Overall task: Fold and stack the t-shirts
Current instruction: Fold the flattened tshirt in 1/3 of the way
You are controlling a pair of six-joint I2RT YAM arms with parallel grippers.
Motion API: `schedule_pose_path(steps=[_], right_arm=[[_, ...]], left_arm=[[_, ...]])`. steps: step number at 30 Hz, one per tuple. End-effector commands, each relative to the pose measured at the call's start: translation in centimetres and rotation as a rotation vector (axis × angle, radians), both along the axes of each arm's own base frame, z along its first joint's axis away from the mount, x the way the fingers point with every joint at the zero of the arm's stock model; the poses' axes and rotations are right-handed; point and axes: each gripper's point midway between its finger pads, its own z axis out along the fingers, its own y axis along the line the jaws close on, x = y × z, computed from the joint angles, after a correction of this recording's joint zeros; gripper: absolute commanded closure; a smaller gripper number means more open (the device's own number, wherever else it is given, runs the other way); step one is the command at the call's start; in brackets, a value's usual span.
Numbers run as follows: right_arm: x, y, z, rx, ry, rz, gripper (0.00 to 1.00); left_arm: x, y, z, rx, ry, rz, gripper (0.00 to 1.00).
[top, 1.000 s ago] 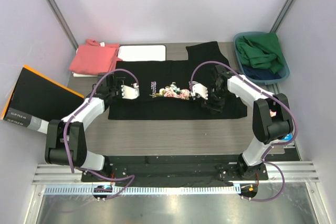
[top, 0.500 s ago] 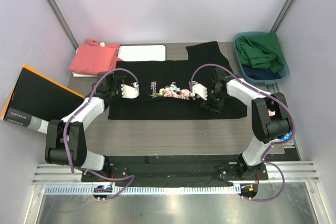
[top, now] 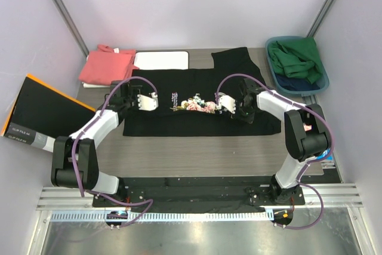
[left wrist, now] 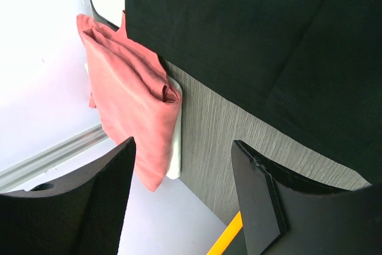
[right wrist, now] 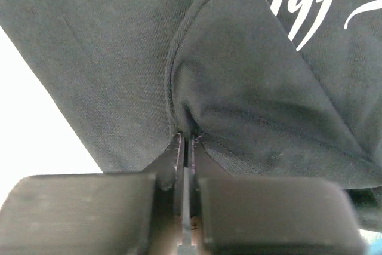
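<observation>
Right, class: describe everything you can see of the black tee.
The black tee is soft knit cloth with a pink-and-white flower print and white script. It lies spread flat across the table, one sleeve pointing to the far edge. The right gripper is shut on a pinched-up fold of it beside the print; the left gripper hangs open over its left end. Its far edge reaches the white board.

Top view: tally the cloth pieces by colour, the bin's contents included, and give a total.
Black: 1, the black tee spread on the table
Salmon-pink: 1, the salmon-pink tee, folded
Green: 1, the green cloth bundled in the bin
Dark blue: 1, the dark blue cloth under it
Total: 4, if each bundle is one piece
</observation>
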Motion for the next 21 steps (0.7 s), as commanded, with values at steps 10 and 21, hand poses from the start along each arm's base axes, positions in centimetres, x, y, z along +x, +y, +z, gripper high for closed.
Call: schedule_pose_path(steps=[10,21], right_arm=[[3.6,1.3,4.7,0.025,-0.098,-0.014,0.99],[9.5,3.2,7.6,0.012,-0.254,0.007,0.99]], left_arm=[[2.0,-0.2,1.8,-0.028,-0.075,0.007,0.34],[2.4,-0.4,1.4,-0.039,-0.078,0.008,0.34]])
